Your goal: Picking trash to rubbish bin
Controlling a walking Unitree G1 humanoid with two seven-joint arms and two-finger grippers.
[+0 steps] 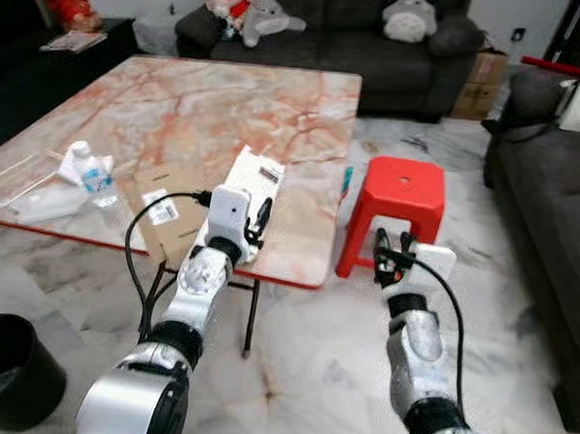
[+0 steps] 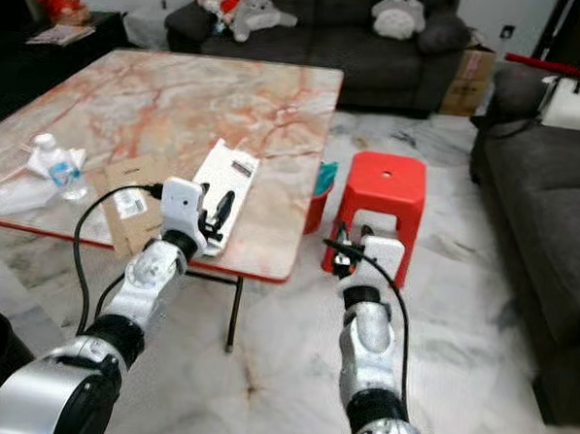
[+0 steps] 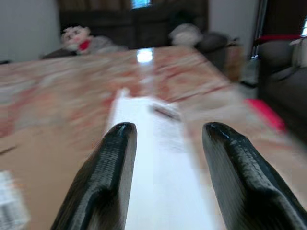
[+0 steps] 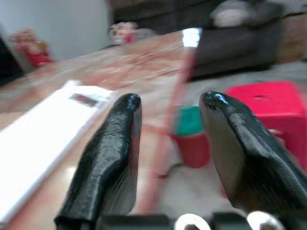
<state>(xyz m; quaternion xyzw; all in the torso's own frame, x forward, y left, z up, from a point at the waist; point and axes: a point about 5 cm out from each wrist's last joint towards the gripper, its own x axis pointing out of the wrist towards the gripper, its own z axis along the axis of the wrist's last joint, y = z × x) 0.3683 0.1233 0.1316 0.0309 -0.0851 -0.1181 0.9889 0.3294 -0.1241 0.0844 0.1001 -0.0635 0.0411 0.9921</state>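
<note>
At the near edge of the marble bench point(image 1: 180, 95), the left end effector point(image 1: 259, 218) hovers with its fingers spread, empty, above the flat white box point(image 1: 253, 181). The box lies with its long axis pointing away from the robot. The right end effector point(image 1: 383, 253) is also spread, holding nothing. No trash is collected yet; the bottle point(image 1: 90, 173), the cardboard point(image 1: 164, 215) and the black bin point(image 1: 10, 368) wait.

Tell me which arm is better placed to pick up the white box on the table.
Left. The left gripper hangs open right at the white box on the table, the fingers straddling it. The right gripper hangs off the table, before the red stool.
</note>
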